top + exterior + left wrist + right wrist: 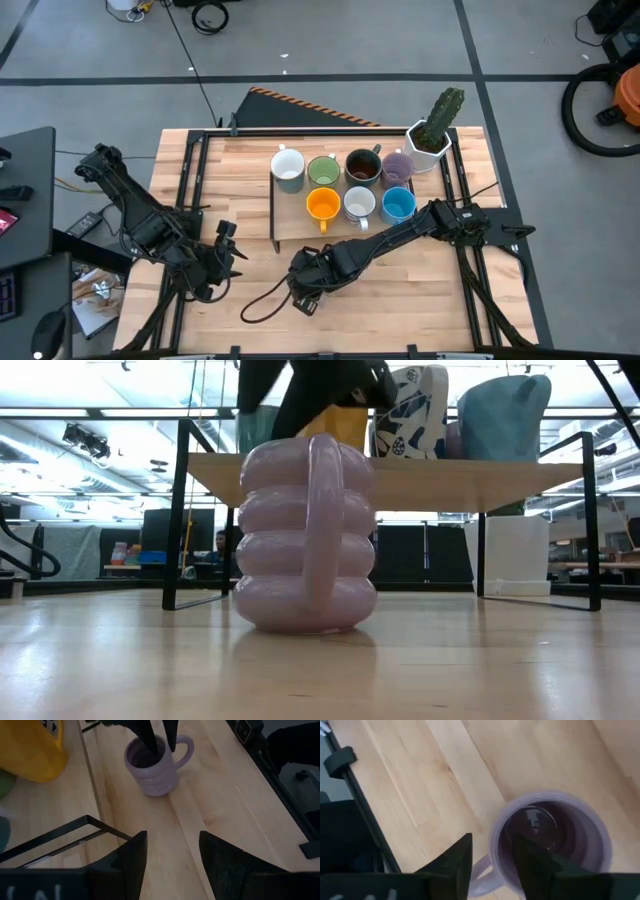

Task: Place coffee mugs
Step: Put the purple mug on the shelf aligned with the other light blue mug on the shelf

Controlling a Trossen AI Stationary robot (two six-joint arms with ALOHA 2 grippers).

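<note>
A ribbed lavender coffee mug (pixel 305 535) stands upright on its base on the bare table near the front middle, seen from above in the left wrist view (pixel 152 767) and the right wrist view (pixel 555 835). My right gripper (pixel 492 862) points down over it, open. One finger stands inside the mug and one outside, straddling the rim beside the handle (pixel 480 880), with a little gap on either side of the wall. In the high view the right gripper (pixel 303 290) hides the mug. My left gripper (pixel 172 860) waits open at the front left (pixel 225 258), with nothing between its fingers.
A black-framed wooden shelf (pixel 275 215) behind holds several mugs: white (pixel 288 168), green (pixel 323 170), dark brown (pixel 362 167), lavender (pixel 398 167), orange (pixel 322 204), white (pixel 359 204), blue (pixel 398 203). A white cactus pot (pixel 432 140) stands at the far right. A dark cable (pixel 262 303) loops near the front.
</note>
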